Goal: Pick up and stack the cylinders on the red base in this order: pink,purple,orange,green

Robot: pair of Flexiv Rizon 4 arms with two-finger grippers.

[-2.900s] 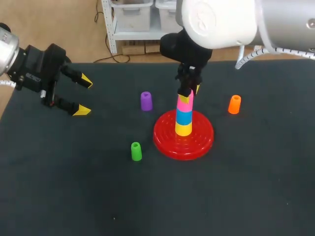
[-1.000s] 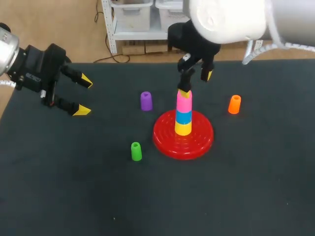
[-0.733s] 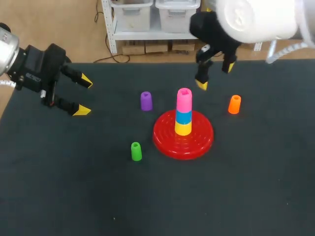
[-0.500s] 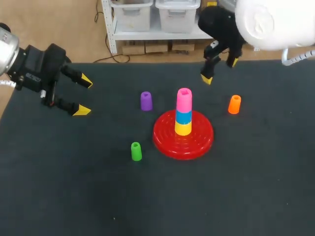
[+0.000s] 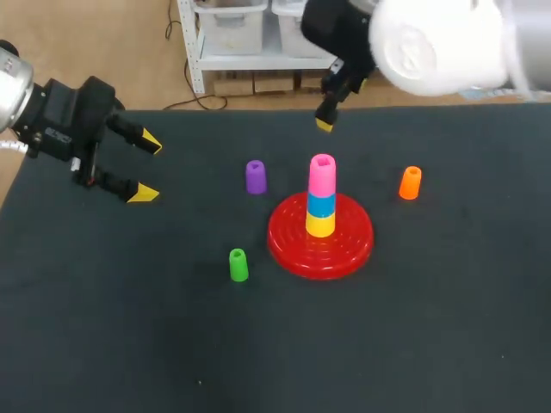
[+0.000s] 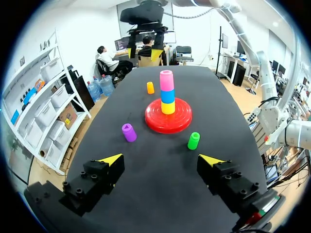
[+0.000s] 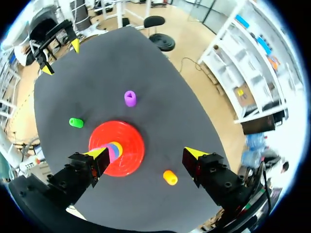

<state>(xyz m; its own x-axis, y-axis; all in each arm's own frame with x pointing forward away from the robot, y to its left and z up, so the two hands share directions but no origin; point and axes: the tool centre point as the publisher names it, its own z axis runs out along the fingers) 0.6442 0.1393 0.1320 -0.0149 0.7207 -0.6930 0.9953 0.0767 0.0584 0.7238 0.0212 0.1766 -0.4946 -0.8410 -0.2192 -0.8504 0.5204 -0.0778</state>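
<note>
Swinging up off the stack, the right gripper [image 7: 146,153] now hangs over the table's [image 5: 103,327] far edge, fingers apart and holding nothing. It leaves the pink cylinder [image 5: 322,172] sitting on top of the blue cylinder [image 5: 322,205] and yellow cylinder [image 5: 321,226] on the red base [image 5: 288,239]. The purple cylinder [image 5: 256,176], green cylinder [image 5: 238,265] and orange cylinder [image 5: 411,182] stand unmoved around the base without touching it, and the left gripper [image 5: 146,168] stays spread wide near the left edge, well apart from them all.

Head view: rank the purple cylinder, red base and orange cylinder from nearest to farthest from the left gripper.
Measured from the left gripper:
1. purple cylinder: nearest, standing to the left of the base.
2. red base: next, near the middle.
3. orange cylinder: farthest, to the right of the base.
</note>
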